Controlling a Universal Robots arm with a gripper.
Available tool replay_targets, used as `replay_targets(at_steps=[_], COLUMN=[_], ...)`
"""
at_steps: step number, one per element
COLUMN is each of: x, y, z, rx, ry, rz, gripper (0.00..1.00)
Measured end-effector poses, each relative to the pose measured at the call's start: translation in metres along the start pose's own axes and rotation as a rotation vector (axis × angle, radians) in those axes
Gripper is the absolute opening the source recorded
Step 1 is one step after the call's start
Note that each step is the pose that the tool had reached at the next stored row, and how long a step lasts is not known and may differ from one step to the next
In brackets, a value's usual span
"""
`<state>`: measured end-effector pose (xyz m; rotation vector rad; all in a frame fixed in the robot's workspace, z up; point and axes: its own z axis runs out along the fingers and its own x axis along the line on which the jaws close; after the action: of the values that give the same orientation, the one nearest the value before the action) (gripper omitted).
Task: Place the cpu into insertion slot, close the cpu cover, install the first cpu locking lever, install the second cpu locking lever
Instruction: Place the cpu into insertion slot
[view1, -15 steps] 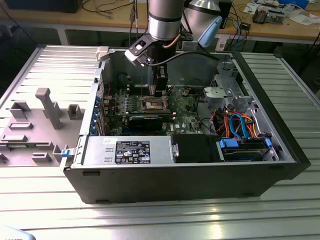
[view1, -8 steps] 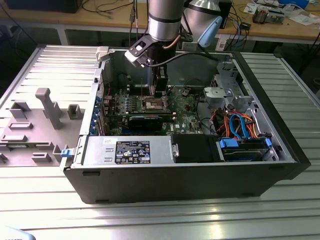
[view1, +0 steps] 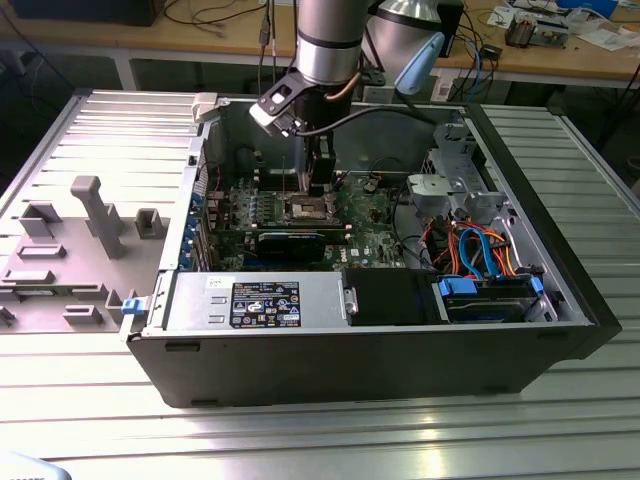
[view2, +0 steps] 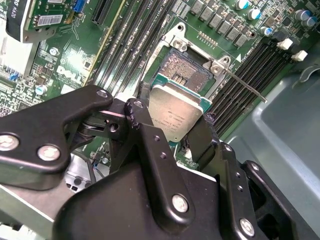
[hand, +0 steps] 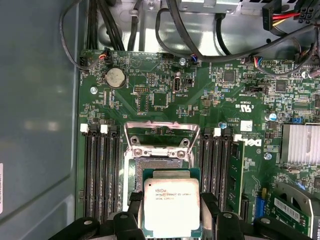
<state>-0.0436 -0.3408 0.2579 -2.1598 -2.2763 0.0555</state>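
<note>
In the exterior view, the arm reached down into the open computer case (view1: 380, 350), and the gripper (view1: 318, 190) hung just over the insertion slot (view1: 304, 209) near the middle of the board. Whether anything sat between the fingers could not be told from there. In the second wrist view, the two black fingers (view2: 139, 112) were clamped on opposite edges of the cpu (view2: 175, 112). Its silvery-tan top faced the camera, and it appeared to be held clear above the board rather than seated. The slot's dark centre showed beyond the chip's free edge, away from the gripper body, and a thin locking lever (view2: 245, 87) stuck out to one side of the socket. In the first wrist view, the chip lay square to the socket, its edges parallel to the rim and to the long memory slots (hand: 102, 175) flanking it. The part of the slot left uncovered lay between the chip and the cpu cover (hand: 131, 136), which stood swung open at the far edge. By this view the chip sat partly over the socket, offset toward the gripper. Whether it touched the rim could not be told.
</note>
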Motion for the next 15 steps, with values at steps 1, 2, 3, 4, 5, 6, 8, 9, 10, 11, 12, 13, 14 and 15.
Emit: replay_targets(at_steps=[1,2,3,4,5,6,8,9,10,11,12,13,14,15], x=[0.0,0.0,0.0,0.0,0.0,0.0001,0.0001,0.0002,0.0002,0.0002,0.0002,0.0002,0.0002,0.0002], y=[0.0,0.0,0.0,0.0001,0.0001,0.0001,0.0002,0.0002,0.0002,0.0002,0.0002,0.0003,0.0003,0.0003], z=[0.0005,0.0009,0.0012,0.0017,0.0022,0.0035,0.0064,0.0084,0.0086,0.0086,0.0087,0.0089,0.0091,0.0092], rx=[0.0001,0.0,0.0,0.0,0.0,0.0,0.0,0.0,0.0,0.0,0.0,0.0,0.0,0.0], ry=[-0.0002,-0.0001,-0.0001,0.0,0.0,-0.0002,-0.0004,-0.0004,-0.0004,-0.0004,-0.0004,-0.0003,-0.0003,-0.0004], rz=[0.0,0.0,0.0,0.0,0.0,0.0,0.0,0.0,0.0,0.0,0.0,0.0,0.0,0.0], gripper=[0.55,0.55,0.55,0.55,0.55,0.55,0.55,0.55,0.55,0.55,0.55,0.55,0.55,0.55])
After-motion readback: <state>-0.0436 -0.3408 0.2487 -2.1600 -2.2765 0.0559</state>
